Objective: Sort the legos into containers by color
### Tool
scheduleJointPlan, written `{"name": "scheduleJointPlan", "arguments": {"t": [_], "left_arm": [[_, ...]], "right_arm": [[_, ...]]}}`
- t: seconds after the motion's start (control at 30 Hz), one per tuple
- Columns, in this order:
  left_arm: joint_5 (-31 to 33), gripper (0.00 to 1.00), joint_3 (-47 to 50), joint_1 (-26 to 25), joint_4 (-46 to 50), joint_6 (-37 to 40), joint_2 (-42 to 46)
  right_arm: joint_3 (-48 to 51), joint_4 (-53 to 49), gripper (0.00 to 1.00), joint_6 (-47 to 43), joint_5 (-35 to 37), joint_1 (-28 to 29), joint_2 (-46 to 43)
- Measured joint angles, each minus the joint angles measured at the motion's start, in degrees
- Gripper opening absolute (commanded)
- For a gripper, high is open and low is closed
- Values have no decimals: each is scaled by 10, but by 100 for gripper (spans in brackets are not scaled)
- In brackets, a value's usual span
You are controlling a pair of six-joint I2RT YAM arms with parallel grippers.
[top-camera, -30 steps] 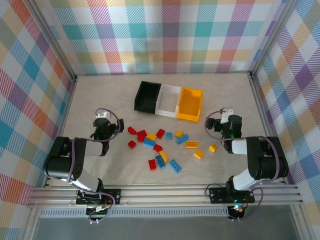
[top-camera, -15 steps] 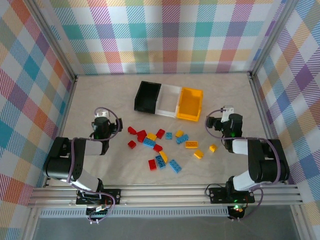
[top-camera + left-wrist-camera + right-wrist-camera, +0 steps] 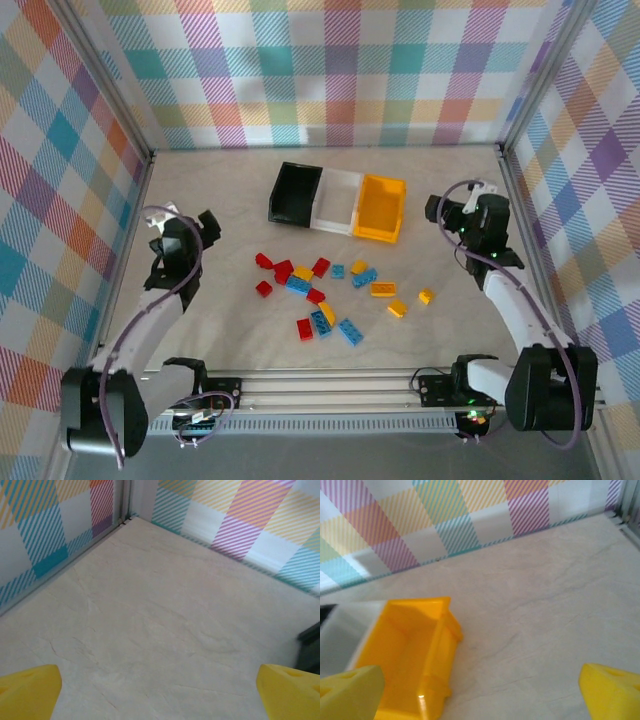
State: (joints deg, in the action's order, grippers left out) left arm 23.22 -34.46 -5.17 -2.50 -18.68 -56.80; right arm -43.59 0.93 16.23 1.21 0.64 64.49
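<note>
Left gripper [image 3: 186,224] gapes wide, empty, its wrist view cutting off the black bin [image 3: 311,647] at the edge; legos [image 3: 322,292] lie scattered just before the containers [image 3: 340,202]; right gripper [image 3: 456,212] gapes empty too; both have swung outward since a second ago; legos unmoved.

Beige table [image 3: 230,175], pastel plaid walls [image 3: 330,70], aluminium rails [image 3: 330,390] at near edge

Legos [image 3: 316,296] before containers [image 3: 340,202] (on table [image 3: 230,330])
</note>
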Motion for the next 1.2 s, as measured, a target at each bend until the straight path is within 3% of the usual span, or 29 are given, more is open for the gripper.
{"name": "scheduleJointPlan", "arguments": {"t": [0.23, 0.37, 0.47, 0.53, 0.67, 0.9, 1.2], "left_arm": [[-100, 100, -43, -29, 122, -45, 85], [-173, 100, -62, -96, 171, -47, 82], [-194, 100, -73, -173, 206, -45, 64], [-205, 100, -83, -223, 224, -43, 47], [-219, 100, -90, -267, 248, -42, 30], [-226, 100, -96, -273, 254, -42, 24], [-232, 100, -99, -273, 255, -42, 7]], "right_arm": [[-69, -266, 100, 94, -52, 5, -6], [-66, -383, 100, 120, -49, 30, 0], [-51, -434, 100, 143, -49, 54, -2], [-35, -455, 100, 162, -46, 72, -5], [1, -492, 100, 203, -29, 114, -26], [38, -501, 100, 260, -5, 151, -37], [48, -459, 99, 283, -2, 152, 16]]}}
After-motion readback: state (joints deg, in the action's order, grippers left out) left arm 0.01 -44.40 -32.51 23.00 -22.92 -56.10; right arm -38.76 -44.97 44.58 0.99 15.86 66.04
